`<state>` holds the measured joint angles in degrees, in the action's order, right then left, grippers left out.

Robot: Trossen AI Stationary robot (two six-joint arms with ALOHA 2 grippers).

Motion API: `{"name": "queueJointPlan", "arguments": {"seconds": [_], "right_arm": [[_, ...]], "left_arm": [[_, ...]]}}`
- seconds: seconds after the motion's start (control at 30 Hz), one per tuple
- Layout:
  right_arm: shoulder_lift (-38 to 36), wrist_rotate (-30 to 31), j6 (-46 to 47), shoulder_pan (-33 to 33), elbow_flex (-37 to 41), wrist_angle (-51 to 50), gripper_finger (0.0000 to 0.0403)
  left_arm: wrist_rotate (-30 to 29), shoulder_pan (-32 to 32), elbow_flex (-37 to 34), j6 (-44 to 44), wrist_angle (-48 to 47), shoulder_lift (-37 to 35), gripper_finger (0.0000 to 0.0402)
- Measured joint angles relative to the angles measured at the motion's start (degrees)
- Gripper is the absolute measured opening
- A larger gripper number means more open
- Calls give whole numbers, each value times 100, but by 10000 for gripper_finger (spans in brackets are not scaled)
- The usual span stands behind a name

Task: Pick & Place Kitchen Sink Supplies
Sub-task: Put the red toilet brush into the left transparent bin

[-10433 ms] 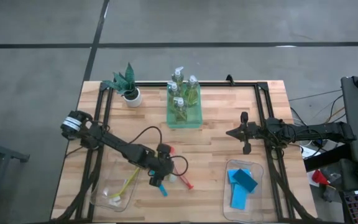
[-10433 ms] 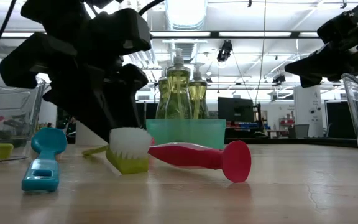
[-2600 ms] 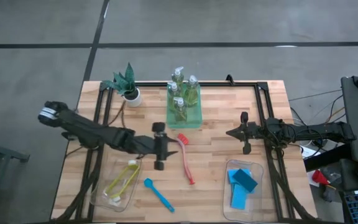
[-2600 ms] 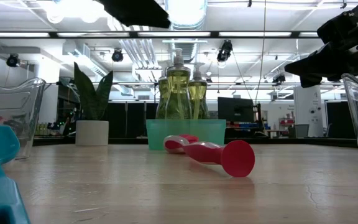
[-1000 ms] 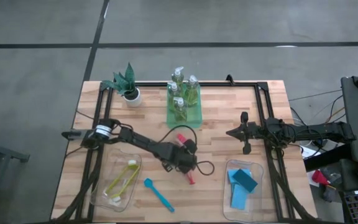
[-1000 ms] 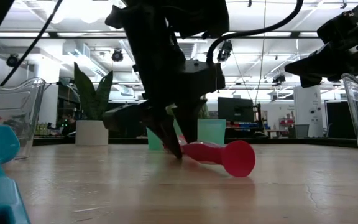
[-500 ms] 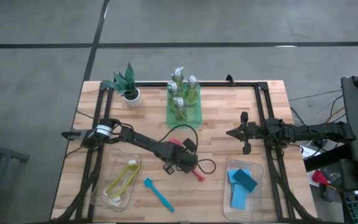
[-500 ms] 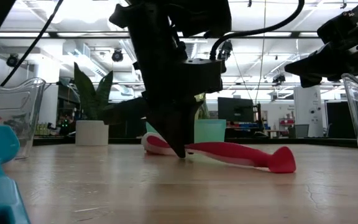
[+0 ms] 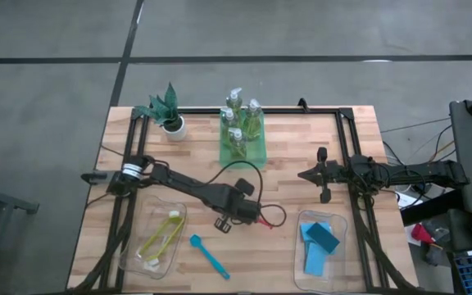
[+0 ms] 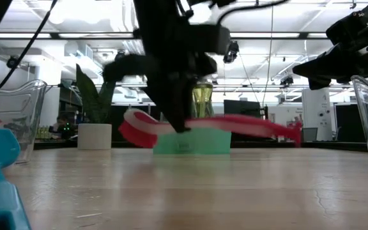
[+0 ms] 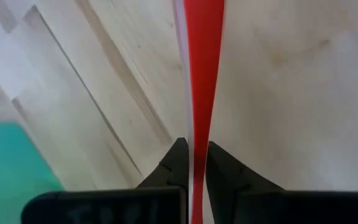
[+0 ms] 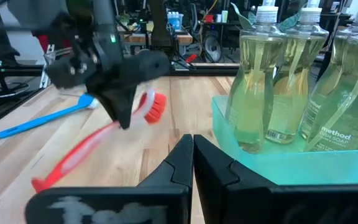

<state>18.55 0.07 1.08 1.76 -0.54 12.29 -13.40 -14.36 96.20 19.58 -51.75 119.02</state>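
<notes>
My left gripper (image 10: 182, 126) is shut on the pink-red brush (image 10: 235, 125), which hangs level above the table's middle; its bristle head (image 12: 155, 106) shows in the right wrist view. The blue brush (image 9: 209, 256) lies flat near the front edge. A yellow brush (image 9: 159, 238) lies in the clear bin at the front left. Soap bottles (image 9: 240, 123) stand in the green tray (image 9: 242, 157). Blue sponges (image 9: 321, 242) lie in the right clear bin. My right gripper (image 9: 323, 175) waits shut above the table's right side. My left gripper pinches the pink-red brush's slim handle (image 11: 199, 140) between its two fingers (image 11: 176, 163), nearer the bristle head than the free end. The fingers come from above, pointing down, and lie across the handle. The brush is lifted clear of the table and about level.
A spiky green plant in a white pot (image 9: 169, 115) stands at the far left. Black frame rails (image 9: 344, 143) run along both sides and the far edge. The blue brush lies on the wood between the two clear bins near the front.
My left gripper has shut on the pink-red brush's handle and then risen. The brush first swung round on the table until it lay broadside to the low view. It now hangs clear of the wood, about level.
</notes>
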Motion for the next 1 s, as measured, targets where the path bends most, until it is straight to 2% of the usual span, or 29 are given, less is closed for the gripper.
{"name": "queueJointPlan", "arguments": {"seconds": [0.2, 0.4, 0.53, 0.8, 1.0], "right_arm": [[4, 3, 0, 0, 0, 0, 8], [1, -2, -1, -2, 0, 0, 8], [2, 0, 0, 0, 0, 0, 8], [4, -2, 0, -2, 0, 0, 8], [2, 0, 0, 0, 0, 0, 8]], "left_arm": [[93, -93, 0, -914, -629, -463, 23], [108, -333, 0, -2445, -1441, -1089, 29], [406, -539, 0, -3582, -1958, -1570, 26], [618, -1202, 0, -5381, -2309, -2583, 28], [406, -2003, -90, -7166, -2424, -3170, 27]]}}
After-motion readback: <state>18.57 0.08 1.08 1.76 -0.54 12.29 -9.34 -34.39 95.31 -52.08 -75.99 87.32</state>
